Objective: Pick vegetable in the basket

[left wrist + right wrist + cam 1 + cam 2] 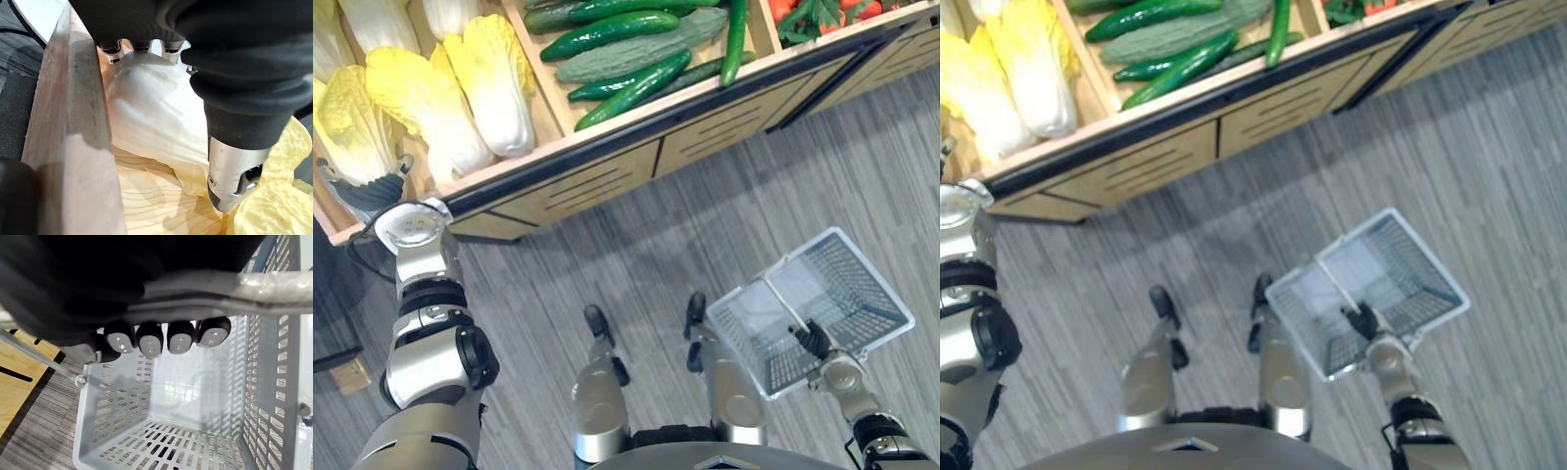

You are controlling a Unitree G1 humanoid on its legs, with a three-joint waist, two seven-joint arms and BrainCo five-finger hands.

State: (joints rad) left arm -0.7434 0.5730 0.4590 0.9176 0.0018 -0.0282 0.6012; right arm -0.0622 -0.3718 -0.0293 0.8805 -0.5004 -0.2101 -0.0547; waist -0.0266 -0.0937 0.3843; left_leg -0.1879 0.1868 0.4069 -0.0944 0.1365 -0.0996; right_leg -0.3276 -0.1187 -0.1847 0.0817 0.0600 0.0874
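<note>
Several pale yellow napa cabbages [489, 78] lie in the left bin of the wooden shelf [607, 166]. My left hand [372, 193] reaches into the bin's front left corner. There it lies over the white base of one cabbage [146, 112], with its thumb [234, 166] against the cabbage's leafy side. That cabbage rests on the bin floor beside the wooden wall [73, 122]. My right hand [815, 340] is shut on the handle [274, 284] of a light grey plastic basket [881, 279]. It holds the basket low at the right, above the floor. Nothing lies inside the basket [274, 382].
The middle bin holds several green cucumbers [626, 34] and a bumpy bitter gourd [646, 49]. Red vegetables with green leaves [813, 15] sit in the right bin. Below the bins, wooden panels [724, 122] front the shelf, which stands on a grey plank floor [724, 225].
</note>
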